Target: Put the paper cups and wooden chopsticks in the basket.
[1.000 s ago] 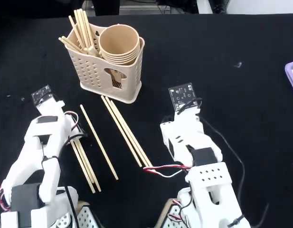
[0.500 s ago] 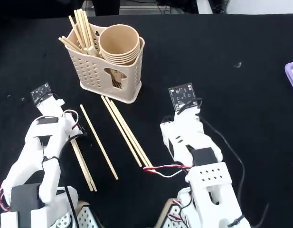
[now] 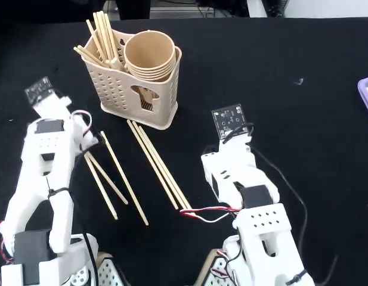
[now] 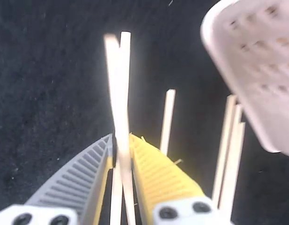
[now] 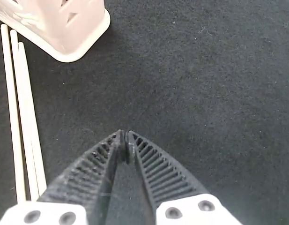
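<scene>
Your left tool [image 4: 122, 138] is closed nearly all the way on a pair of chopsticks [image 4: 117, 84]. The grey finger and the yellow finger press them from either side, and the two sticks cross slightly just past the fingertips. From the high camera, that pair runs out from under the left arm at the left of the table [image 3: 291, 119], with its free ends a little apart and pointing back toward the robot's base. Just beside the pair, on the basket's side, a single chopstick [image 3: 124, 179] lies flat on the black surface. Farther over, between the two arms, three more chopsticks [image 3: 158, 165] lie close together side by side, their far ends almost reaching the foot of the basket [image 3: 139, 89]. The basket stands upright toward the back of the table. It holds a stack of paper cups [image 3: 149, 53] in its right half and a bundle of chopsticks [image 3: 100, 39] leaning out of its left half. Your right tool [image 5: 123, 138] is fully closed with its fingertips touching and nothing between them. It hangs over bare table, with a corner of the basket ahead of it and the three loose chopsticks off to one side.
</scene>
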Robot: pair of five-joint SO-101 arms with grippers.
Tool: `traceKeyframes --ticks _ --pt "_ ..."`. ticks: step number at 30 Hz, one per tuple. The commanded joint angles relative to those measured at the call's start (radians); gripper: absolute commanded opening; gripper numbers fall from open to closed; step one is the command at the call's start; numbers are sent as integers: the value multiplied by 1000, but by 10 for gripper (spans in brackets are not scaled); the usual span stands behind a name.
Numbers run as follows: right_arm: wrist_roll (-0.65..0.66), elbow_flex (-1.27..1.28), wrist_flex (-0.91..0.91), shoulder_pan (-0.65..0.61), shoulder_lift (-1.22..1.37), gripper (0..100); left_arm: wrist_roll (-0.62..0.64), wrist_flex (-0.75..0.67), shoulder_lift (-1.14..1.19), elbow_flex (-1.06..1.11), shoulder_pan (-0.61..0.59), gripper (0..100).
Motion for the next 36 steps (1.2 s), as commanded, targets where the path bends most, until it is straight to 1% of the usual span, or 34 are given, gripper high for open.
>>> traceKeyframes --ticks 1,6,11,14,19,22,27,30,36 --pt "2 -24 -25 12 -4 15 9 74 -29 -147 47 30" --pt "2 -24 -25 12 -4 15 3 81 -29 -209 45 30" --pt "2 -22 -25 11 -4 15 -143 81 -29 -328 1 30" --pt "2 -22 -25 11 -4 15 -189 81 -29 -403 -28 30" --pt "2 -22 -25 11 -2 15 -193 68 -29 -481 -71 30" --pt "2 -21 -26 11 -2 15 -198 3 -35 -490 -99 30" --pt "2 -21 -26 11 -4 15 -216 -213 -92 -417 -130 30" --pt "2 -21 -26 11 -4 15 -250 -302 -170 -363 -119 30" --pt "2 -21 -26 11 -4 15 -150 -463 -371 -292 -104 30"
